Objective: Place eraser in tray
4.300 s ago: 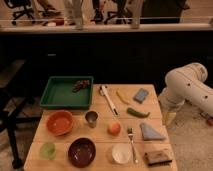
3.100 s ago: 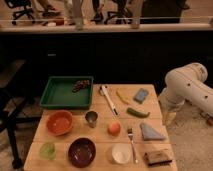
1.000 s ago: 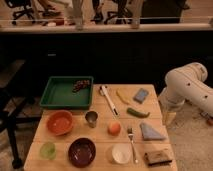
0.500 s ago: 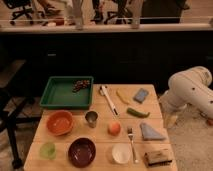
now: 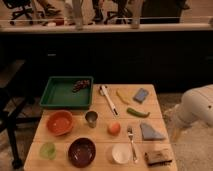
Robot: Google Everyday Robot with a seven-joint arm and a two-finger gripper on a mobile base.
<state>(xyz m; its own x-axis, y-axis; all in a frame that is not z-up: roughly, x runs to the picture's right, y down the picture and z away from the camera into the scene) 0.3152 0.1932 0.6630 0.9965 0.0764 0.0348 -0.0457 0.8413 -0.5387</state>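
Observation:
The eraser (image 5: 158, 157), a brown block with a darker face, lies at the front right corner of the wooden table. The green tray (image 5: 50, 102) stands at the table's back left, with a small dark item (image 5: 81, 85) in its far right corner. My white arm (image 5: 197, 107) is off the table's right side. My gripper (image 5: 176, 135) hangs low beside the right edge, apart from the eraser and a little above it in the picture.
On the table are an orange bowl (image 5: 60, 122), a maroon bowl (image 5: 81, 151), a green cup (image 5: 48, 150), a metal cup (image 5: 91, 118), an orange fruit (image 5: 114, 128), a white cup (image 5: 121, 153), a fork (image 5: 131, 142), a grey-blue cloth (image 5: 150, 131) and a blue-grey pad (image 5: 141, 95).
My arm has shifted a little to the right and down in the picture. The things on the table have not moved.

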